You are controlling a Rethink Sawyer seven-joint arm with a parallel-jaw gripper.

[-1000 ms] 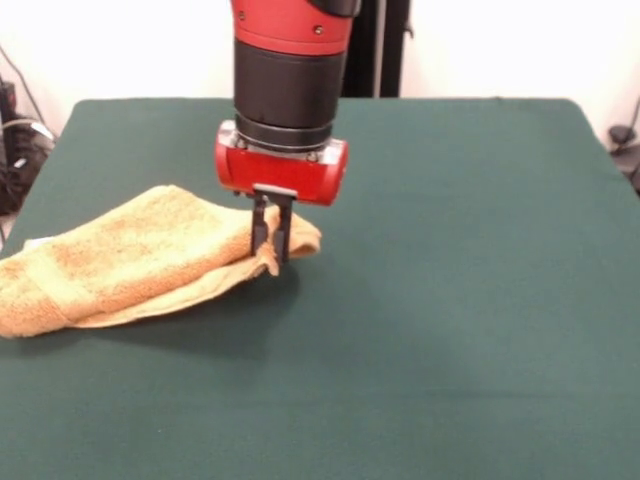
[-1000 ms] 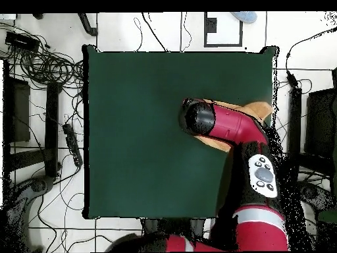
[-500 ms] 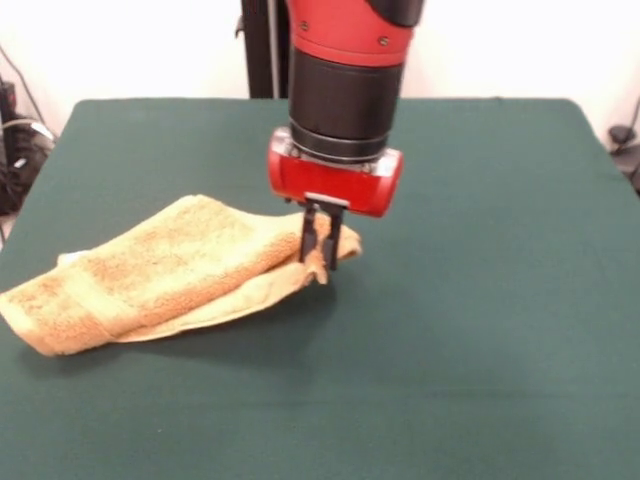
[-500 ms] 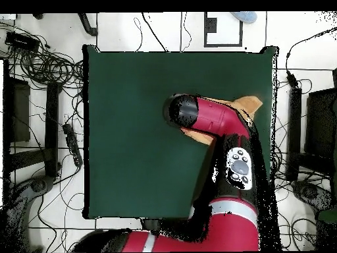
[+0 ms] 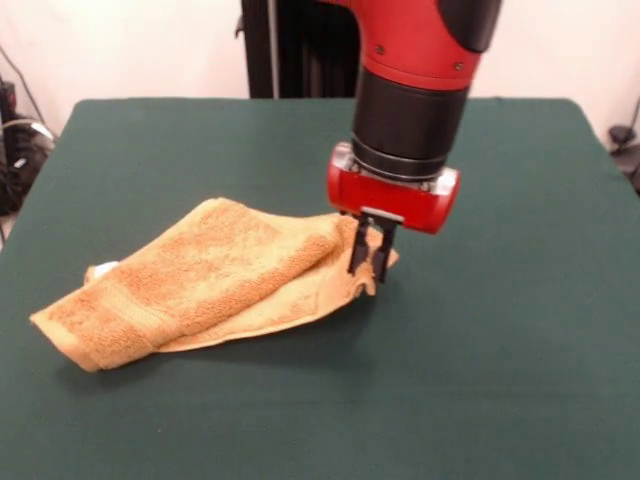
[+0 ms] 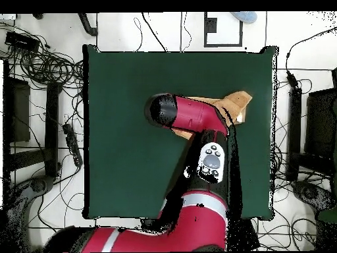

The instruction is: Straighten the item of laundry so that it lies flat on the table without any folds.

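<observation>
Fingers point(image 5: 356, 253) are pinched on one corner of the washcloth point(image 5: 200, 285), low and just above the table point(image 5: 520, 340). The gripper point(image 5: 368, 256) hangs straight down from the red wrist block. The overhead view hides the tips under the arm, so the grasp is read from the front view alone.

Why it's held this way, my read: a corner grip lets the arm drag the cloth across the felt, with friction on the trailing part peeling the fold open. Keeping the corner low stops the rest from lifting and flopping back over itself.

Cloth state: doubled over, with an upper layer lying on a lower one whose edge pokes out along the near side. It runs from the held corner down toward the front view's left, where the far end sits as a thick rolled fold. A small white tag point(image 5: 104, 268) shows at that end. In the overhead view only a piece of cloth point(image 6: 238, 105) shows beyond the arm.

Task looks early to midway: nothing is flat yet.

Risk: the whole bundle may slide as one piece instead of unfolding.

Containers: none in view, just the bare tabletop.
</observation>
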